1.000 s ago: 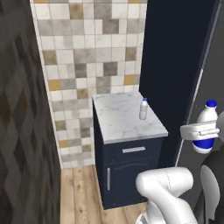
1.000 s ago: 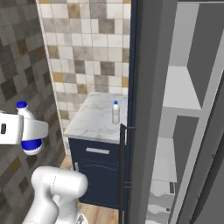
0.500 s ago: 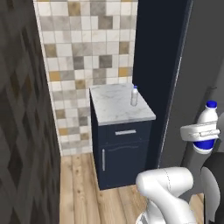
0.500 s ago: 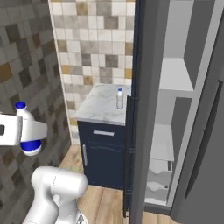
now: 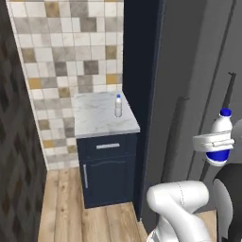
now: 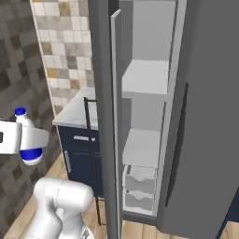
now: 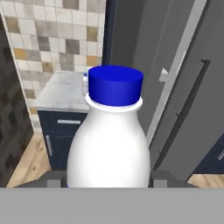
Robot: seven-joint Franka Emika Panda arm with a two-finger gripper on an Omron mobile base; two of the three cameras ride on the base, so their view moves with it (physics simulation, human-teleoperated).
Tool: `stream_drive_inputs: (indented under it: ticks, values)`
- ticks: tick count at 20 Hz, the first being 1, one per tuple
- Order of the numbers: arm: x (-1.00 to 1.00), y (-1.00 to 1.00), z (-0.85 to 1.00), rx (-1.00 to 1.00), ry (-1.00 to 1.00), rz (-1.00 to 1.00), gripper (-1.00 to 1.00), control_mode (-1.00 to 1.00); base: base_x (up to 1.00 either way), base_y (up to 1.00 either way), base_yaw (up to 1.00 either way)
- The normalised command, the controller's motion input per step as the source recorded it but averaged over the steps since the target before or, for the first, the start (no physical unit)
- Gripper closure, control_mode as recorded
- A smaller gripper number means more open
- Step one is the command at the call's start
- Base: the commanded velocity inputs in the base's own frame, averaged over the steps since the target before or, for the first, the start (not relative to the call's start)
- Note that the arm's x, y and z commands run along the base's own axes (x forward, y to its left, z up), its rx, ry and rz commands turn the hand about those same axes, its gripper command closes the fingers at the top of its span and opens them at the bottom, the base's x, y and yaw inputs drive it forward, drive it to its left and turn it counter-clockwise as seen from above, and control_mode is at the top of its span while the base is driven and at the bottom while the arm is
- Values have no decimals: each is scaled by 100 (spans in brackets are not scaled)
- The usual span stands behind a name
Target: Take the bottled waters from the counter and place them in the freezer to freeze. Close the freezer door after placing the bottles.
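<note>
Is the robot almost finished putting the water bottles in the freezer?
Not yet. The freezer door stands open, and no bottle shows on the freezer shelves. In hand: the claw is shut on the blue-labelled bottle, held upright beside the freezer. Left: put it inside, fetch the plain bottle standing on the counter, then close the door.

Claw (image 5: 213,142) clamped, arm raised upright
</note>
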Motion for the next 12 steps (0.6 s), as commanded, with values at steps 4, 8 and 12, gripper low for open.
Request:
stream_drive_inputs:
  ticks: [4,8,12]
  values:
    - [0,0,0,0,0,0,100,100,-3,-92,5]
    - [0,0,0,0,0,0,100,100,8,-90,8]
    - [0,0,0,0,0,0,100,100,23,-74,14]
